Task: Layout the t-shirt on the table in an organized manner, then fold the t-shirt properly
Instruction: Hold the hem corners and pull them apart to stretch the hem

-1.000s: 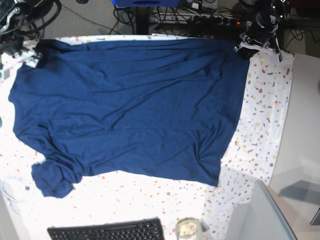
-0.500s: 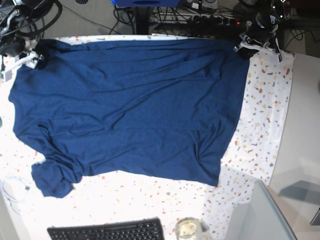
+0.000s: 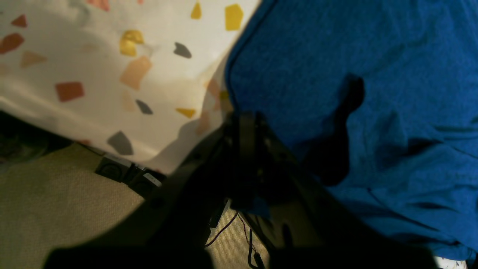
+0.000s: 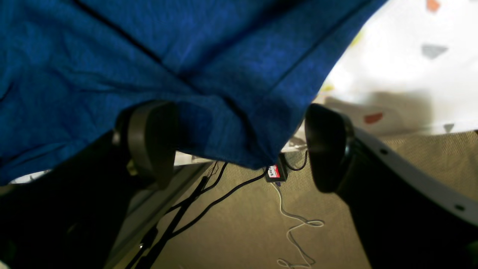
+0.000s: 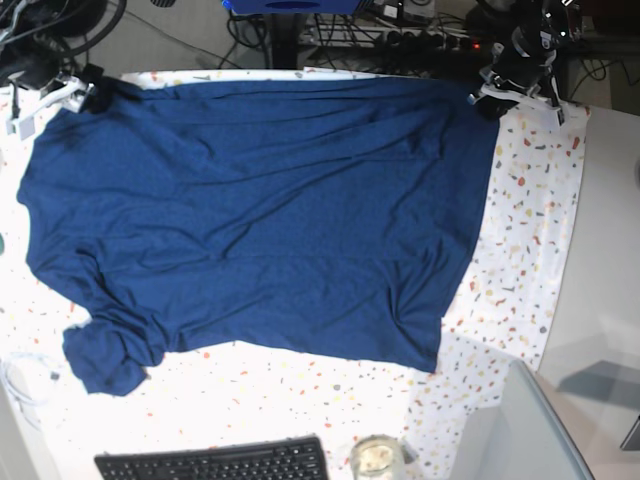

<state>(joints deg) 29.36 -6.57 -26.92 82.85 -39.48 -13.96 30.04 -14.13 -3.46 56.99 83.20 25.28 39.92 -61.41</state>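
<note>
Black cable box (image 4: 275, 172) beyond table (image 4: 403, 71), only in right wrist view.

I seem to be in a robot lab or workshop. Nearest the base camera, at the edge of the speckled table (image 5: 250, 415), I see a black keyboard (image 5: 215, 461). Across the table from it are loose cables (image 4: 220, 198) and a small black box (image 4: 276, 172) over brown carpet (image 4: 224, 239).
</note>
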